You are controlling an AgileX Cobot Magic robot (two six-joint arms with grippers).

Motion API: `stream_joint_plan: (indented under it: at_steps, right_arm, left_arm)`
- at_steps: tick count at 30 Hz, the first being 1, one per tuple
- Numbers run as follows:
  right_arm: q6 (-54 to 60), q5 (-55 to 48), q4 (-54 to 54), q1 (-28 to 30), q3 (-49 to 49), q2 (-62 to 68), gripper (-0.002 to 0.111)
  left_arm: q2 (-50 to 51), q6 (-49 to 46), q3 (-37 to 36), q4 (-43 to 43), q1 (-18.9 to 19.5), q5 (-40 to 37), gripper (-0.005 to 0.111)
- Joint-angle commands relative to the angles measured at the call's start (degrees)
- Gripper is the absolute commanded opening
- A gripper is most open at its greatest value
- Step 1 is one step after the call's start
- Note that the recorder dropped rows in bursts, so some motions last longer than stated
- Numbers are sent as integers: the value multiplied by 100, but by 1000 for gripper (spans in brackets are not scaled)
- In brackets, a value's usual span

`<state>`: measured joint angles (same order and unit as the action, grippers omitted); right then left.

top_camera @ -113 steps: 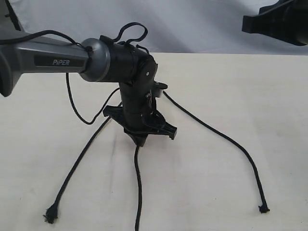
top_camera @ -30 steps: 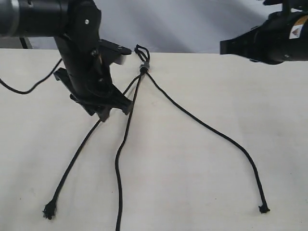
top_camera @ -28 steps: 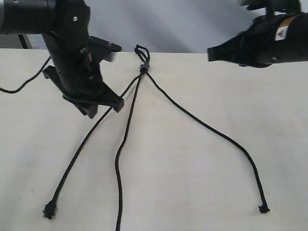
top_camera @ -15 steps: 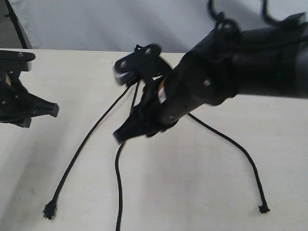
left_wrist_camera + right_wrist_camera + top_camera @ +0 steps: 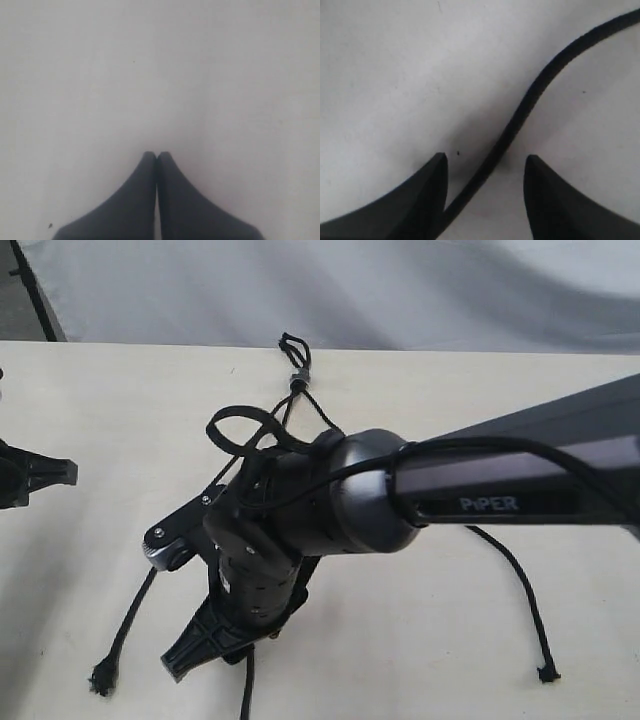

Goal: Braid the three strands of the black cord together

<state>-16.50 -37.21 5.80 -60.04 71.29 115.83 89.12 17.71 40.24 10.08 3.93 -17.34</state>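
Cord first: the black cord (image 5: pixel 296 366) lies flat on the pale table (image 5: pixel 90 400), with its small loop (image 5: pixel 291 344) and grey band (image 5: pixel 297 380) at the far side. The three strands (image 5: pixel 534 625) fan toward the near edge, unbraided. The left strand (image 5: pixel 131 618) ends in a frayed knot (image 5: pixel 103 678); the right strand (image 5: pixel 522 590) curves out to its own knot (image 5: pixel 547 673), well apart. The middle strand (image 5: pixel 246 695) is mostly hidden under my right arm (image 5: pixel 500 490), which reaches across the middle. My right gripper (image 5: pixel 205 652) hangs low there with its jaws spread. In the right wrist view one strand (image 5: pixel 520 115), I cannot tell which, runs on the table between the two fingers, close against one, not pinched. My left gripper (image 5: pixel 30 475) sits off at the left edge, clenched on nothing, fingertips (image 5: pixel 147 165) pressed together above bare table.
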Motion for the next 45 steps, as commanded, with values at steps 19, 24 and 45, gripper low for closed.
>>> stream_joint_plan:
  at_steps: [19,24,45]
  right_arm:
    - [681,-1592,2013,1943,416,-934,0]
    - [812,-1347,2040,3258,416,-691,0]
    - [4247,-1684,-2260,1235,350,-622,0]
  left_arm:
    - [-58,65,-34,-19,18,58,0]
    - [-58,65,-34,-33,18,58,0]
    - [-58,40,-34,-44,18,100,0]
